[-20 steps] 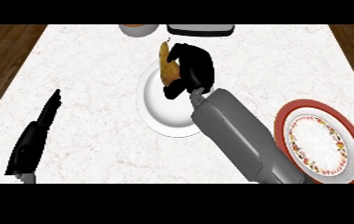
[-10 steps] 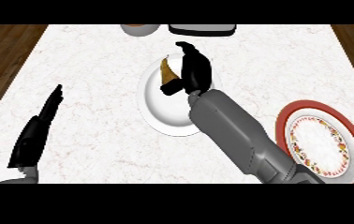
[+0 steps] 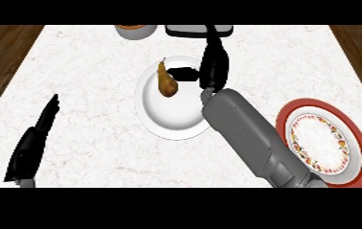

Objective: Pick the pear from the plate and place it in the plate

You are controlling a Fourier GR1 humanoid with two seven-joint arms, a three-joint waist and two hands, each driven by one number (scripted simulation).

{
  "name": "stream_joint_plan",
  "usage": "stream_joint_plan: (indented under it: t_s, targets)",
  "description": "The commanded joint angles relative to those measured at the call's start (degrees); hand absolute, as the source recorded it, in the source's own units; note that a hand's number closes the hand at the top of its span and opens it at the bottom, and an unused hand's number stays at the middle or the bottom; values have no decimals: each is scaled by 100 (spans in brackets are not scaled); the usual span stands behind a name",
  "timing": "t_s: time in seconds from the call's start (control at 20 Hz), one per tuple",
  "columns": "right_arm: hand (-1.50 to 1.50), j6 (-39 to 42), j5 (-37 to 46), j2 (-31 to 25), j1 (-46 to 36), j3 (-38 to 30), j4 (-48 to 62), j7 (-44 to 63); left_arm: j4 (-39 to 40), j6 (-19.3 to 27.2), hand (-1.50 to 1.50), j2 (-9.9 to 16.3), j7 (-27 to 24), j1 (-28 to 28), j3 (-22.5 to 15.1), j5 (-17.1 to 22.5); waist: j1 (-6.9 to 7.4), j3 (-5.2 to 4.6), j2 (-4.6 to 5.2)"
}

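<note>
A brown pear (image 3: 167,83) lies on the white plate (image 3: 173,115) at the counter's middle, in the plate's far half, stem pointing away. My right hand (image 3: 213,65) hovers just right of the pear with fingers stretched straight toward the counter's far edge and the thumb reaching left toward the fruit. It is open and apart from the pear. A red-rimmed patterned plate (image 3: 304,109) sits at the right, partly behind my right forearm. My left hand (image 3: 37,139) rests open at the lower left.
A bowl (image 3: 135,30) and a dark flat object (image 3: 192,30) stand at the counter's far edge. The wooden floor shows beyond the counter's left and right edges.
My right hand was curled round the pear; its fingers have straightened and it has shifted right, leaving the pear fully visible on the white plate. The left hand barely moved.
</note>
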Motion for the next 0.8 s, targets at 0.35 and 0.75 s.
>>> stream_joint_plan:
  t_s: [0.35, 0.75]
  targets:
    - [-150, 315, -1509, -908, 2502, -1108, -2583, -2448, -563, 65, 0, -49, 307, 313, 0, -85, -120, 11, -26]
    - [-150, 1665, -2059, -1677, 3632, -1774, -3328, -3352, -575, -163, 0, 60, 717, -125, 206, 83, -100, 0, -19]
